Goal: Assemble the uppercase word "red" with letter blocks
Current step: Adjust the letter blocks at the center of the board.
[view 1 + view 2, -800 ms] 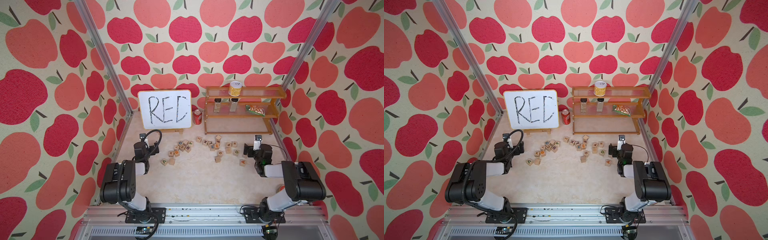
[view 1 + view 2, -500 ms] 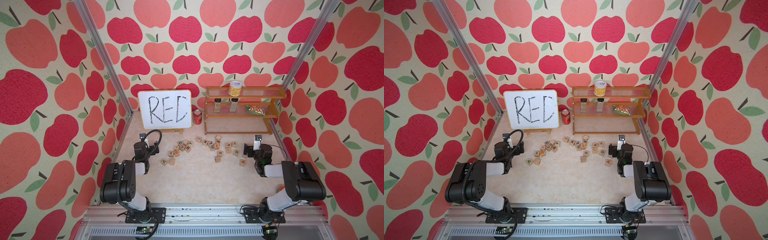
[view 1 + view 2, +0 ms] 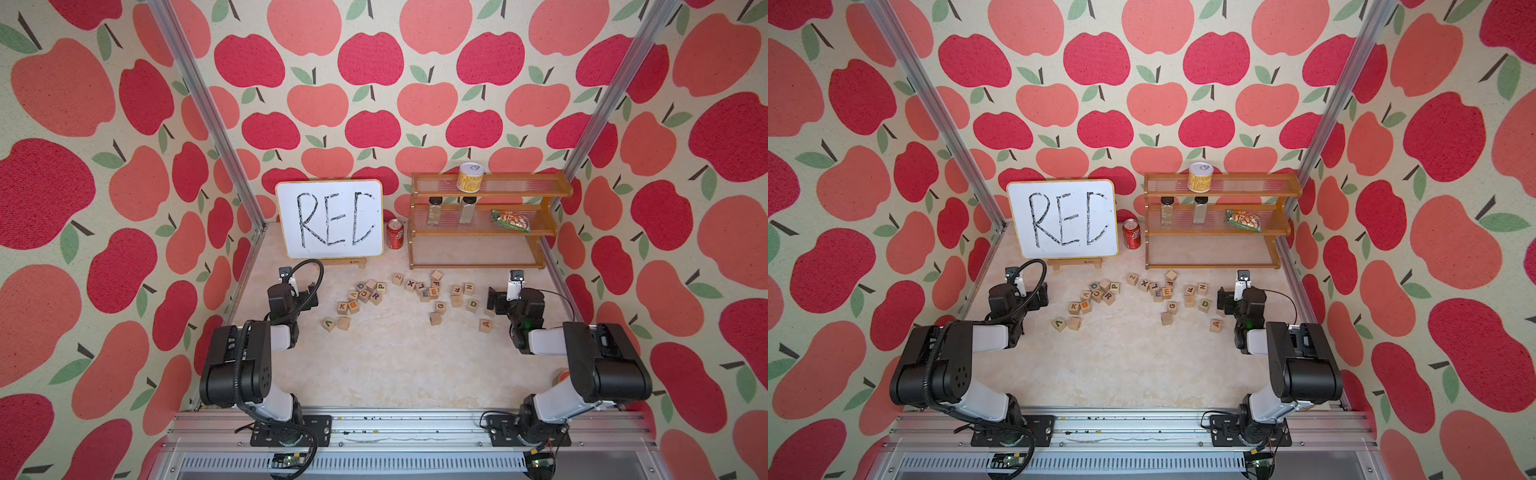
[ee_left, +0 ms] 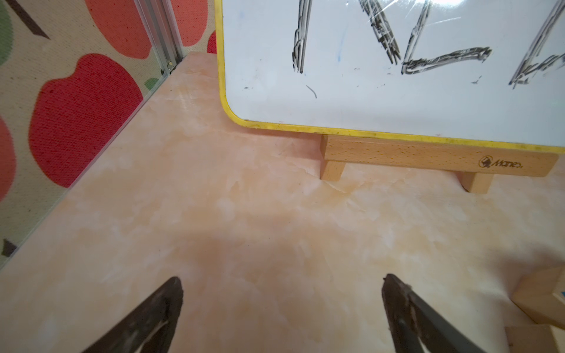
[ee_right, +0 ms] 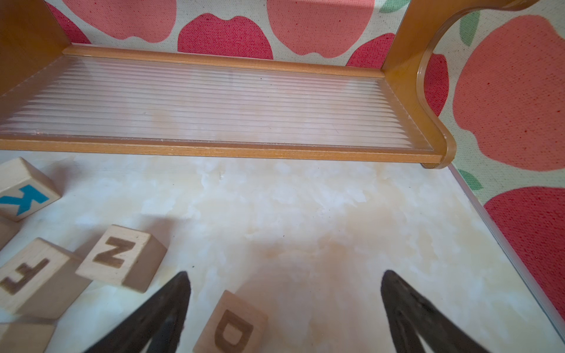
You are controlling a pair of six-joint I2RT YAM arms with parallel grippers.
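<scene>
Not yet begun: no word laid out anywhere on the table [image 3: 395,365]. Spread fully apart and gripping nothing, both the left gripper [image 4: 281,284] and the right gripper [image 5: 284,275]; only bare table between the left fingers. Off to the right of the left gripper, beyond a knot of other cubes [image 3: 358,296] and touching them, the purple R [image 3: 376,296], letter face up, cube askew to the table edge. Just beside the right gripper, on its left, the green D [image 3: 472,304], also face up and closest of the three to any jaw. Between the two grippers, nearer the right one, the blue E [image 3: 424,294], pressed against an orange E [image 3: 434,292] on the side toward the right gripper; easy to confuse. Low between the right fingers, close to the one on the left arm's side, a cube with a brown D face [image 5: 234,327]; probably a side of the green D cube, not certain. No long axis to reckon with on any of them: plain cubes, so judged graspable square-on across any two flat faces. Likeliest split, by nearness: right arm for D and E, left arm for R. Exact turn of each letter too small to tell.
</scene>
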